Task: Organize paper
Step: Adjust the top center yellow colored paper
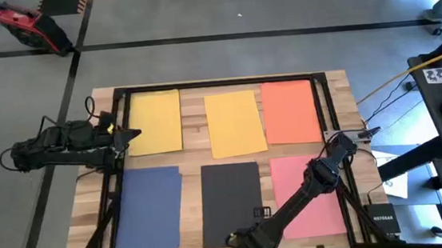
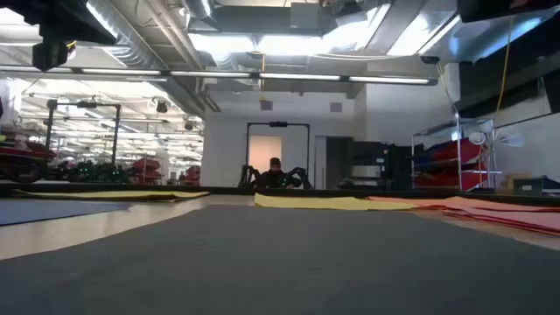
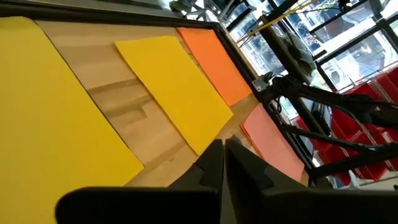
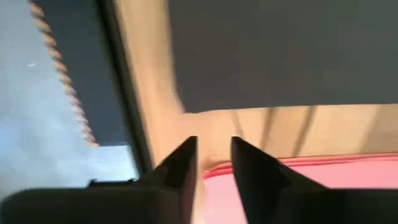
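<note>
Pink paper (image 1: 311,190) lies directly under the right gripper (image 4: 213,163), fingers slightly apart at its near left corner; left gripper (image 3: 225,163), fingers together, waits beside the yellow sheet (image 1: 155,122).

Pale wooden table (image 1: 196,154); paper sheets (image 1: 235,123) lie flat in six places on it

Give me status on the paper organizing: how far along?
Pink sheets are in a stack; paper lies apart in six places in two rows, e.g. orange sheet, dark sheet. Left pincer, fingers nearly together, sits empty at the left yellow sheet. Right pincer hangs above the pink sheets, holding nothing. Gathering remains.
</note>
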Robot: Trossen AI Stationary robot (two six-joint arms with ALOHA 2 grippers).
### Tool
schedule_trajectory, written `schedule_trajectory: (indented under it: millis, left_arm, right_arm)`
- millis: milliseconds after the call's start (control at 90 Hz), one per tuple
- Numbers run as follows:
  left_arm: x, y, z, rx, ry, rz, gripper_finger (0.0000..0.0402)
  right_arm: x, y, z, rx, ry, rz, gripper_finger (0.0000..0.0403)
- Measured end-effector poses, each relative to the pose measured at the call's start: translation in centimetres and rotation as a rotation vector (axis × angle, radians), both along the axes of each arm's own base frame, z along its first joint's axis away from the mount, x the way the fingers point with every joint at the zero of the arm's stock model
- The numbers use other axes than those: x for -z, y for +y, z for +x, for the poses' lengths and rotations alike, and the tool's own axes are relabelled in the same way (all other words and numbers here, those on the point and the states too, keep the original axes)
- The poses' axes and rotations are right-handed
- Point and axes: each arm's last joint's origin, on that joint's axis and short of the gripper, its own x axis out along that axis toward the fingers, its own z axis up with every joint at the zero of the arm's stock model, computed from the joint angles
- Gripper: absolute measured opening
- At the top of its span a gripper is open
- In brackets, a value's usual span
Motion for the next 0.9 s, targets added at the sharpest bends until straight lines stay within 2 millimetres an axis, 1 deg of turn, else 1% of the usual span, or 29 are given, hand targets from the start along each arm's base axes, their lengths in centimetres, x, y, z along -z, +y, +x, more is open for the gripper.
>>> schedule_trajectory:
  millis: [33,89,244,322,367,456,567,689,756,856,900]
  left_arm:
    - [0.0,0.0,0.0,0.012,0.002,0.008,0.0]
    - [0.0,-0.1,0.0,0.034,0.006,0.016,0.0]
    - [0.0,-0.1,0.1,0.055,0.011,0.028,0.0]
    - [0.0,-0.1,0.1,0.064,0.015,0.035,0.0]
    - [0.0,-0.1,0.0,0.064,0.017,0.036,0.0]
    - [0.1,-0.1,0.0,0.066,0.024,0.04,0.0]
    - [0.0,-0.1,0.0,0.066,0.024,0.041,0.0]
    - [0.1,-0.1,0.0,0.067,0.026,0.042,0.0]
    - [0.1,-0.1,0.0,0.067,0.025,0.043,0.0]
    - [0.0,-0.1,0.0,0.066,0.025,0.043,0.0]
    - [0.0,-0.1,0.0,0.063,0.024,0.043,0.0]
  right_arm:
    - [0.0,-0.3,0.2,0.003,-0.013,-0.016,0.0027]
    - [0.0,-1.1,0.9,0.011,-0.038,-0.044,0.001]
    - [0.0,-4.0,3.6,0.035,-0.139,-0.084,0.0003]
    - [-0.4,-5.9,5.2,0.051,-0.215,-0.095,0.0002]
    - [-1.1,-7.2,5.9,0.062,-0.255,-0.11,0.0001]
    - [-2.5,-10.9,7.2,0.116,-0.312,-0.198,0.0]
    - [-3.6,-16.1,8.7,0.215,-0.353,-0.281,0.0]
    - [-4.5,-22.1,10.5,0.325,-0.411,-0.288,0.0]
    - [-5.1,-25.3,11.0,0.365,-0.44,-0.288,0.0]
    - [-5.9,-29.5,11.5,0.409,-0.494,-0.281,0.0]
    - [-6.2,-31.0,11.7,0.419,-0.522,-0.264,0.0]
